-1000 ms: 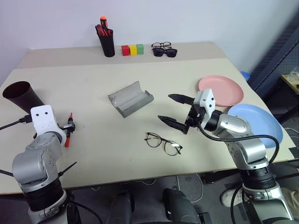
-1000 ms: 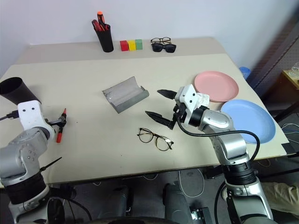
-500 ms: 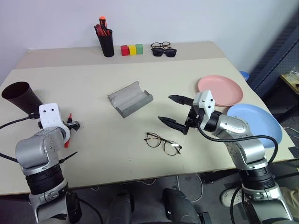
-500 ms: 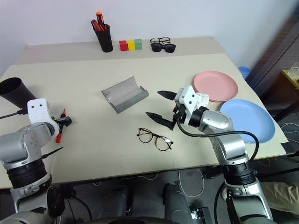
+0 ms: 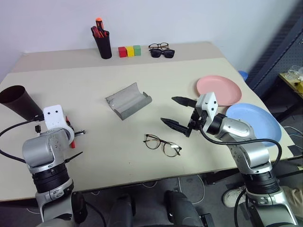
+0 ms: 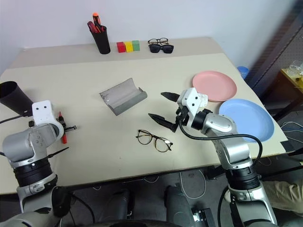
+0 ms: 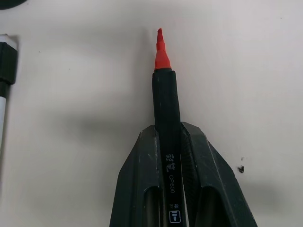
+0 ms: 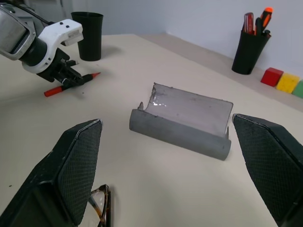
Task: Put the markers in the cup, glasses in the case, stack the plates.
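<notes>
Gripping the red-tipped marker (image 7: 166, 109), the left gripper (image 7: 169, 156) is sitting low at the left edge of the table (image 5: 94, 94), its two black fingers pressed against the dark barrel from both sides, nothing else between them. The marker's long axis is running straight out along the fingers, red tip leading, and it is still lying at table level. The cup (image 5: 18, 101) is standing just behind and to the outside of this hand, upright, rim level; that offset looks like what the next move depends on, since the tip would need lifting and swinging toward the rim. A second, white-bodied marker (image 7: 4, 90) is lying beside the held one, apart from it. The right gripper (image 5: 176, 113) is hovering mid-table with jaws spread wide and empty, the glasses (image 5: 162, 145) just below it and the open case (image 5: 128, 100) beyond. Pink plate (image 5: 218, 90) and blue plate (image 5: 253, 121) are resting side by side, unstacked.
</notes>
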{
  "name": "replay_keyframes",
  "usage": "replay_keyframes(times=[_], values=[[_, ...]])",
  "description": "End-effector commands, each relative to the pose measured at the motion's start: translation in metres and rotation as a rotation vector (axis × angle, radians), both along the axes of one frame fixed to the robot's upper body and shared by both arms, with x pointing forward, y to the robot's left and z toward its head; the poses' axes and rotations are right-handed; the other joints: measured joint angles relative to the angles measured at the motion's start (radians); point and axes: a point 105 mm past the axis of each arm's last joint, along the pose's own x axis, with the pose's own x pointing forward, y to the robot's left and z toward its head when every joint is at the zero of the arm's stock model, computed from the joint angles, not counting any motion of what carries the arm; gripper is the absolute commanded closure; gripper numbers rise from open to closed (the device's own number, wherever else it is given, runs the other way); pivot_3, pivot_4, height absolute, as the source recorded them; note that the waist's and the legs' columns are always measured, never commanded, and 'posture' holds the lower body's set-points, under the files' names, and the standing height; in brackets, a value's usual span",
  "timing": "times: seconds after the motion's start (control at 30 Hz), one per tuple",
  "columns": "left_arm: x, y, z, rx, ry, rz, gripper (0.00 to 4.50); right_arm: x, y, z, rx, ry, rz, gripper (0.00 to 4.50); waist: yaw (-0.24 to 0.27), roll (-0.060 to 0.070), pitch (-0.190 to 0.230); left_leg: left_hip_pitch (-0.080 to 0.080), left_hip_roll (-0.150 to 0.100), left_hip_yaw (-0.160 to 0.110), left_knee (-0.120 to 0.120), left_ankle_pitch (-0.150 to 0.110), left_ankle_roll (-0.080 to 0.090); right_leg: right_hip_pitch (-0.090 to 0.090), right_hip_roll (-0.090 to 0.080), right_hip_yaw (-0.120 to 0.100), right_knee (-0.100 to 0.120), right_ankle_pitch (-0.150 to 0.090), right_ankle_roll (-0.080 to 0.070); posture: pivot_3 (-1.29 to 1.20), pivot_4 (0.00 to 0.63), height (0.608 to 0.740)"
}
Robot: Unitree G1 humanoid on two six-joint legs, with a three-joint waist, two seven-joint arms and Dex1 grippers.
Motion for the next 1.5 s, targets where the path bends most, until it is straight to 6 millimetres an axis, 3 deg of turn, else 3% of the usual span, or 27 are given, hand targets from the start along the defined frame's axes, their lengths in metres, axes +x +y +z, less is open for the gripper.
replay_keyframes(times=[0.03, 0.2, 0.4, 0.57, 0.67, 0.77, 1.0, 1.17, 1.3, 1.5], values=[[-0.008, 0.007, 0.009, 0.050, -0.066, 0.047, 4.45, -0.006, -0.001, 0.015, 0.046, -0.075, 0.035, 0.00, -0.001, 0.000, 0.000, 0.000, 0.000, 0.000, 0.000, 0.000, 0.000, 0.000, 0.000, 0.000, 0.000, 0.000, 0.000, 0.00, 0.150, 0.740], [-0.009, 0.010, 0.022, 0.113, -0.159, 0.055, 4.45, -0.019, 0.007, 0.013, 0.068, -0.049, 0.203, 0.00, 0.001, -0.001, 0.001, -0.001, 0.000, 0.000, 0.000, 0.000, 0.000, 0.000, 0.000, 0.000, -0.001, 0.000, 0.000, 0.00, 0.150, 0.740], [-0.007, 0.009, 0.029, 0.156, -0.213, 0.044, 4.45, -0.022, 0.015, 0.008, 0.039, -0.036, 0.315, 0.00, 0.002, -0.002, 0.001, -0.001, 0.000, 0.000, 0.001, 0.000, 0.000, 0.000, 0.000, 0.000, -0.001, 0.000, 0.000, 0.00, 0.150, 0.740], [0.000, -0.005, 0.115, 0.508, -0.617, -0.023, 4.45, -0.013, 0.022, 0.011, 0.035, -0.048, 0.338, 0.00, 0.003, -0.003, 0.001, -0.001, 0.000, 0.000, 0.000, 0.000, 0.000, 0.000, 0.000, 0.000, -0.001, 0.000, 0.000, 0.00, 0.150, 0.740], [0.000, 0.000, 0.163, 0.705, -0.787, 0.028, 4.45, -0.004, 0.026, 0.013, 0.040, -0.075, 0.323, 0.00, 0.005, -0.003, 0.001, -0.001, 0.000, 0.000, -0.001, 0.000, 0.000, -0.001, 0.000, 0.000, -0.001, 0.000, 0.000, 0.00, 0.150, 0.740], [0.001, 0.014, 0.182, 0.840, -0.833, 0.112, 4.45, 0.001, 0.029, 0.014, 0.043, -0.092, 0.319, 0.00, 0.006, -0.002, 0.001, -0.001, 0.000, 0.000, 0.000, 0.000, 0.000, 0.000, 0.000, 0.000, -0.001, 0.000, 0.000, 0.00, 0.150, 0.740], [0.014, 0.045, 0.184, 1.019, -0.840, 0.230, 4.45, 0.008, 0.033, 0.020, 0.057, -0.131, 0.291, 0.00, 0.006, -0.002, 0.001, -0.001, 0.000, 0.000, 0.000, 0.000, 0.000, -0.001, 0.000, 0.000, 0.000, 0.001, 0.001, 0.00, 0.150, 0.740], [0.039, 0.069, 0.174, 1.070, -0.814, 0.274, 4.45, 0.010, 0.034, 0.020, 0.063, -0.142, 0.264, 0.00, 0.018, -0.002, 0.001, -0.001, 0.000, 0.000, 0.000, 0.001, 0.000, -0.001, 0.000, -0.001, 0.000, 0.002, 0.003, 0.00, 0.150, 0.740], [0.053, 0.082, 0.178, 1.097, -0.804, 0.298, 4.45, 0.009, 0.033, 0.020, 0.066, -0.144, 0.249, 0.00, 0.029, -0.002, 0.001, -0.001, 0.000, 0.001, 0.000, 0.001, -0.001, -0.001, 0.000, -0.001, 0.000, 0.002, 0.004, 0.00, 0.150, 0.740], [0.055, 0.094, 0.174, 1.125, -0.770, 0.337, 4.45, 0.008, 0.029, 0.019, 0.068, -0.145, 0.215, 0.00, 0.032, -0.002, 0.001, -0.002, 0.000, 0.001, -0.001, 0.001, -0.001, -0.001, -0.001, -0.001, -0.001, 0.003, 0.005, 0.00, 0.150, 0.740]])
